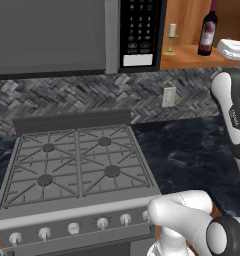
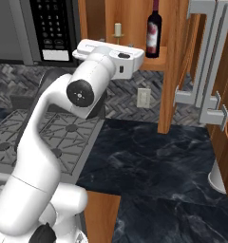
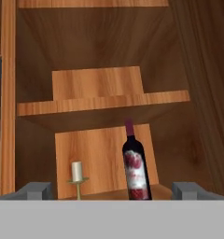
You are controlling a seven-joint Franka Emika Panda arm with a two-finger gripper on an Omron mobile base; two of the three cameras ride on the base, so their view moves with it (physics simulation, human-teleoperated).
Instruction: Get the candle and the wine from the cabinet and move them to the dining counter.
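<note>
Hand view looks straight into the open cabinet [image 3: 100, 100]: the gripper [image 3: 112, 190] has its jaws spread wide and holds nothing. The wine [image 3: 135, 168] stands upright on the lowest shelf, dead ahead and slightly right of centre; the candle [image 3: 77, 174] stands upright to its left, apart from it (both long axes vertical). A microwave [image 1: 139, 32] flanks the cabinet; nothing blocks the approach.

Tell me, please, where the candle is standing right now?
The candle stands upright on the bottom shelf of the open cabinet, left of the wine in the hand view, and just right of the microwave in the left base view.
</note>
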